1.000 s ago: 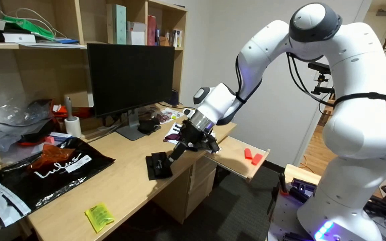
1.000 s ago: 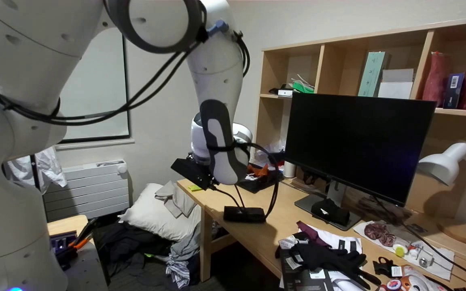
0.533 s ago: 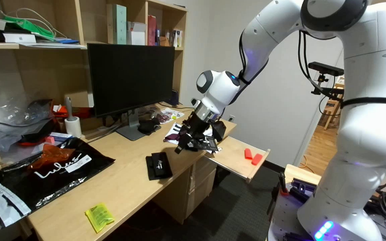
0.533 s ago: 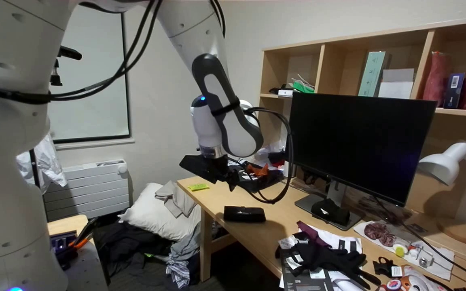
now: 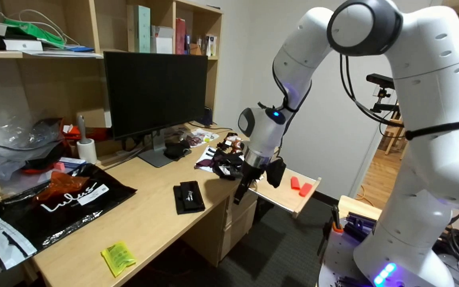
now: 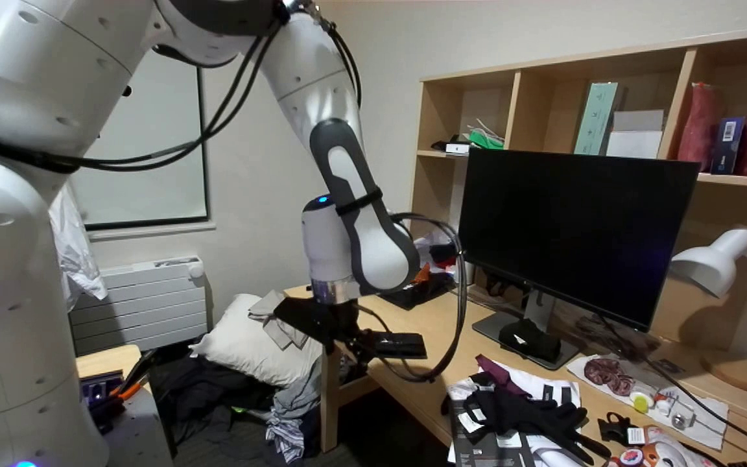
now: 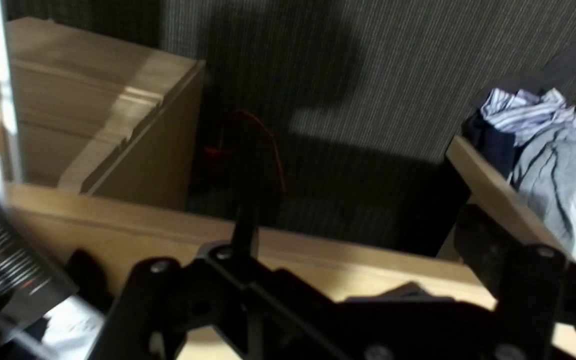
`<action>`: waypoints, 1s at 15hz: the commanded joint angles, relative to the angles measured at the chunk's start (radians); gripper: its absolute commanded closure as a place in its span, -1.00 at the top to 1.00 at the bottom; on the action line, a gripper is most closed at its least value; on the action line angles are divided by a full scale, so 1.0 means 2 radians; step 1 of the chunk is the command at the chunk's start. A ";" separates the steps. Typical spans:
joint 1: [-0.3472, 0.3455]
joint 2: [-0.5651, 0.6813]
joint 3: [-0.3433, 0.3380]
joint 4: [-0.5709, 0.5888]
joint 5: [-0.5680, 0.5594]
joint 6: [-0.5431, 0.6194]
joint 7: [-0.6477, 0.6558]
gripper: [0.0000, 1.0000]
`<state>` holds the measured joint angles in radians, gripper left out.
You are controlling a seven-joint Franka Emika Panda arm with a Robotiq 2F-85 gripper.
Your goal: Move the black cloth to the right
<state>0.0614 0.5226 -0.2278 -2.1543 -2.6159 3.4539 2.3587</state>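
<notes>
One change noted: the hand (image 5: pixel 238 197), spread apart and unladen, now stands clear of the black cloth (image 5: pixel 191 198), which lies unmoved on the table (image 5: pixel 146 207); the task apparently gains nothing.

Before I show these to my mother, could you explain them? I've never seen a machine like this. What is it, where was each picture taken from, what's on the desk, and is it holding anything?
The big white thing is a robot arm. At its tip is the black end effector, its grasping hand. Two pictures look on from outside the robot, from different places; the blurry one is taken from its wrist, facing down past the hand.

On the wooden desk, among other things, are a folded black cloth, a yellow-green packet, a large black bag with white lettering, and a monitor.

Nothing appears to be held: the jaws stand apart, and the cloth lies away from them.
</notes>
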 commanded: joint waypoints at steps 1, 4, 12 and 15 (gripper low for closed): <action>-0.001 0.021 0.015 0.000 0.000 -0.001 0.000 1.00; 0.013 0.061 0.011 -0.006 0.072 -0.001 -0.074 1.00; 0.005 0.062 0.011 0.001 0.073 -0.001 -0.075 1.00; 0.005 0.062 0.011 0.001 0.073 -0.001 -0.075 1.00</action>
<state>0.0346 0.6484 -0.1422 -2.1309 -2.6125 3.4479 2.3588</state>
